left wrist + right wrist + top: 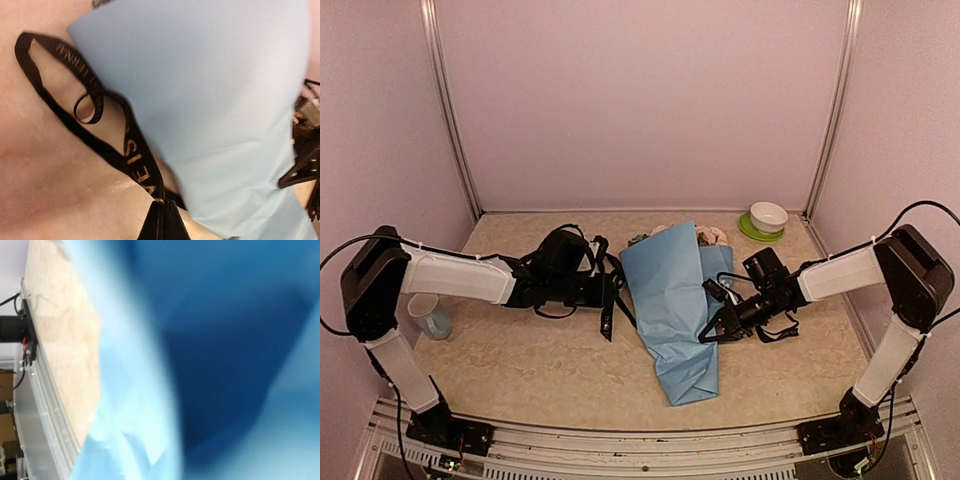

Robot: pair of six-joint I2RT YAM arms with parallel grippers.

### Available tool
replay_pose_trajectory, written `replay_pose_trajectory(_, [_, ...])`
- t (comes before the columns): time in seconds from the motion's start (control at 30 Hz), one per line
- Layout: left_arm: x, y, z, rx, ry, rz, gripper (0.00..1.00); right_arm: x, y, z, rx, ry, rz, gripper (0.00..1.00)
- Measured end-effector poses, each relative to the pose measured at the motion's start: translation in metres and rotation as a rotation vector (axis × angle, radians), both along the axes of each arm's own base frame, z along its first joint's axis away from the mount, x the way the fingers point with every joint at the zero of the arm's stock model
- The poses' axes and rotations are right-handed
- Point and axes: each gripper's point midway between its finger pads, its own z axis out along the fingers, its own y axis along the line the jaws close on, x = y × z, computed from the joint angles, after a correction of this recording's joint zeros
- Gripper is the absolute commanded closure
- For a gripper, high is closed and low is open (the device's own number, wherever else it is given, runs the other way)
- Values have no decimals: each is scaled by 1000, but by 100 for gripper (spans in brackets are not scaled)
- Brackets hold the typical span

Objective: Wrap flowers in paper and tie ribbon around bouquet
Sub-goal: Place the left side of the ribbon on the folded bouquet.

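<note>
From above, the long light blue paper sheet (670,300) lies folded lengthwise in the middle of the beige stone-look table (520,370). The pale pink and blue-grey flowers (712,236) just peek out of its far end. The left gripper (608,298) sits just beside the paper's left edge, clamped on the floppy black ribbon (608,322), and a short tail of ribbon hangs toward the near side. The right gripper (713,328) is closed at the paper's right edge and looks to be pinching the flap there. A white bowl (768,214) on a green plate (750,231) and a pale cup (428,315) stand well apart from the work.

The left wrist camera shows the gold-lettered ribbon running straight into the shut fingertips. Further along it lies in two slack loops on the table, with the paper's edge overlapping part of it.

The right wrist camera shows mostly blurred blue paper close to the lens, navy inside the fold. Its fingers are hidden.

I'd say the job in hand is getting the ribbon around the wrapped bundle. The right arm should pin the flap so the wrap cannot spring open. The left should draw the ribbon low and slowly, pull the loops out flat, and cross at the narrow stem end, clear of the blooms.
</note>
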Motion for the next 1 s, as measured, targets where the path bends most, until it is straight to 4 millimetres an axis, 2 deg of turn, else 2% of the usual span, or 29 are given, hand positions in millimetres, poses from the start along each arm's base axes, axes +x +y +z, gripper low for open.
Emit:
replay_pose_trajectory(0.1, [-9,-16,55,-35,-101,-43,100,1,-1,-8,-8,5,-18,100])
replay_pose_trajectory(0.17, [-15,-43,88,-82,-158,-111,100,3,-2,-14,-21,6,-34,100])
replay_pose_trajectory(0.23, [-20,-76,111,-129,-193,-186,100,4,-4,-18,-35,3,-49,100])
replay_pose_trajectory(0.3, [-20,-105,117,-156,-202,-247,100,5,-5,-20,-45,-3,-61,100])
replay_pose_trajectory(0.4, [-11,-147,101,-177,-178,-315,100,7,-8,-24,-63,-9,-77,100])
replay_pose_trajectory(0.47, [-4,-169,74,-175,-137,-349,100,9,-9,-25,-73,-12,-89,100])
replay_pose_trajectory(0.53, [0,-182,45,-158,-94,-370,100,9,-10,-26,-78,-9,-104,100])
replay_pose_trajectory(0.63, [-1,-189,4,-130,-20,-383,100,7,-13,-27,-77,-6,-129,100])
replay_pose_trajectory(0.73, [-7,-189,-20,-117,36,-393,100,6,-14,-25,-71,1,-151,97])
replay_pose_trajectory(0.8, [-9,-190,-26,-119,51,-394,100,7,-14,-25,-71,6,-164,94])
replay_pose_trajectory(1.0, [-8,-194,-38,-125,65,-397,100,12,-17,-23,-90,0,-200,70])
